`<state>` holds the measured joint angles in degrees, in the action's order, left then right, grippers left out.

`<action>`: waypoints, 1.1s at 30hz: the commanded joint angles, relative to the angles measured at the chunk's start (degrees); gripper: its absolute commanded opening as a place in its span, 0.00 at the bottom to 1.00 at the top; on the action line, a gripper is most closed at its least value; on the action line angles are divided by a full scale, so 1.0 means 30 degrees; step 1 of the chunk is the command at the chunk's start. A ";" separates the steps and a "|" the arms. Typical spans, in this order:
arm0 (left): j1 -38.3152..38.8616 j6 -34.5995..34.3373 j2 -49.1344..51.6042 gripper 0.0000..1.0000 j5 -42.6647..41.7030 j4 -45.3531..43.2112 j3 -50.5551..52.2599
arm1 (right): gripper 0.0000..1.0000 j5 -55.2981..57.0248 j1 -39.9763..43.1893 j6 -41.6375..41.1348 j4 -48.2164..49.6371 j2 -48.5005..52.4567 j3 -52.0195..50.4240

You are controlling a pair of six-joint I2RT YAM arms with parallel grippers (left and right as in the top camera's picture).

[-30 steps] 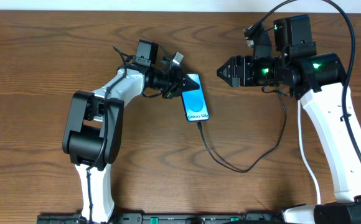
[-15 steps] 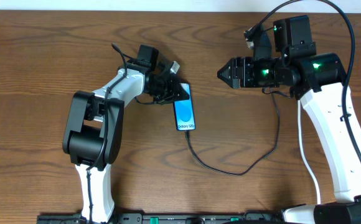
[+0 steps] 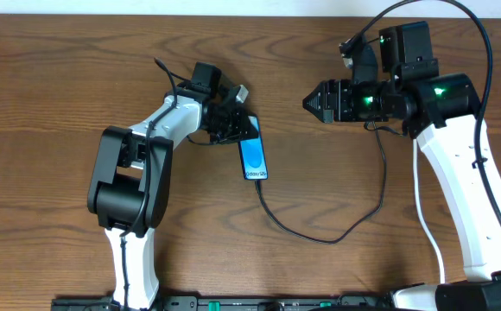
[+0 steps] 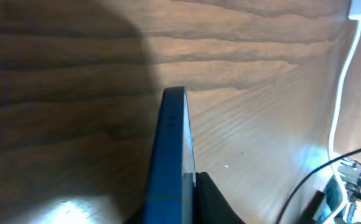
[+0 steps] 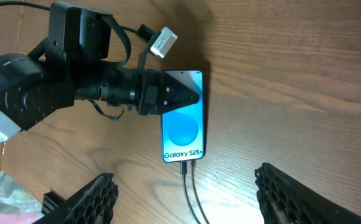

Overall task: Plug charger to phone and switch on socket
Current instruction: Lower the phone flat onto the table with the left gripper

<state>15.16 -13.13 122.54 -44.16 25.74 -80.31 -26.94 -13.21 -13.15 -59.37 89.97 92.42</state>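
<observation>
Phone clamped, charger looks plugged in.
My left gripper [image 3: 236, 127] grips the far end of the phone [image 3: 252, 155], left of centre; the charger [image 3: 320, 238] meets its near end. The right gripper [image 3: 313, 102] is spread and empty. I'd lower the phone flat and keep the charger slack.

- Overhead view, centre: the left gripper [image 3: 236, 127], pinching the phone [image 3: 252, 158], covers its upper short end. The dark text on the screen is too small to read here.
- Overhead view, right: the charger cable [image 3: 320, 240] runs up behind the right arm, so its far end is hidden.
- Left wrist view: the phone appears only as a blurred blue edge, cut off at the bottom. The white cord [image 4: 342, 81] leaves the frame at the upper right corner.
- Right wrist view: the right gripper [image 5: 185, 177] shows only two spread fingers [image 5: 90, 199], cut off by the bottom edge along with the charger cable. A pale blurred object [image 5: 0, 190] in the lower left corner cannot be identified.
</observation>
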 commanded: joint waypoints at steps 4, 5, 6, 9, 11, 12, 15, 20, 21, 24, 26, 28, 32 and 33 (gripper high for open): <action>0.0015 0.0641 -0.0189 0.15 0.0925 -0.0015 -0.0430 | 0.71 0.0313 -0.0131 0.0197 -0.0102 -0.0058 0.0189; 0.0015 0.0641 -0.0189 0.15 0.1035 -0.0007 -0.0430 | 0.72 0.0313 -0.0131 0.0189 -0.0102 -0.0058 0.0189; 0.0015 0.0641 -0.0189 0.15 0.1122 0.0000 -0.0430 | 0.71 0.0313 -0.0131 0.0197 -0.0117 -0.0058 0.0189; 0.0015 0.0641 -0.0189 0.21 0.1654 0.0124 -0.0430 | 0.71 0.0313 -0.0131 0.0197 -0.0168 -0.0058 0.0189; 0.0015 0.0641 -0.0189 0.24 0.1872 0.0204 -0.0430 | 0.71 0.0313 -0.0131 0.0197 -0.0175 -0.0058 0.0189; 0.0015 0.0641 -0.0189 0.24 0.2025 0.0262 -0.0430 | 0.71 0.0313 -0.0131 0.0197 -0.0175 -0.0058 0.0189; 0.0015 0.0641 -0.0189 0.29 0.2106 0.0321 -0.0430 | 0.72 0.0321 -0.0131 0.0204 -0.0233 -0.0058 0.0189; 0.0015 0.0648 -0.0189 0.29 0.2142 0.0350 -0.0430 | 0.71 0.0444 -0.0131 0.0204 -0.0306 -0.0058 0.0189; 0.0015 0.0641 -0.0189 0.29 0.2273 0.0357 -0.0430 | 0.71 0.0444 -0.0131 0.0204 -0.0299 -0.0058 0.0189; 0.0015 0.0641 -0.0189 0.29 0.2973 0.0503 -0.0430 | 0.71 0.0444 -0.0131 0.0204 -0.0306 -0.0058 0.0189; 0.0015 0.0641 -0.0189 0.30 0.3424 0.0678 -0.0430 | 0.71 0.0452 -0.0131 0.0204 -0.0350 -0.0058 0.0189; 0.0015 0.0641 -0.0189 0.30 0.3861 0.0823 -0.0430 | 0.72 0.0444 -0.0131 0.0306 -0.0379 -0.0058 0.0189; 0.0015 0.0641 -0.0189 0.36 0.4962 0.1013 -0.0430 | 0.72 0.0452 -0.0131 0.0415 -0.0430 -0.0058 0.0189; 0.0015 0.0648 -0.0189 0.38 0.5173 0.1064 -0.0430 | 0.72 0.0452 -0.0131 0.0415 -0.0437 -0.0058 0.0189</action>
<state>15.25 -11.92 122.23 -35.11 28.23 -80.99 -25.87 -13.19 -12.95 -60.45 89.97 92.42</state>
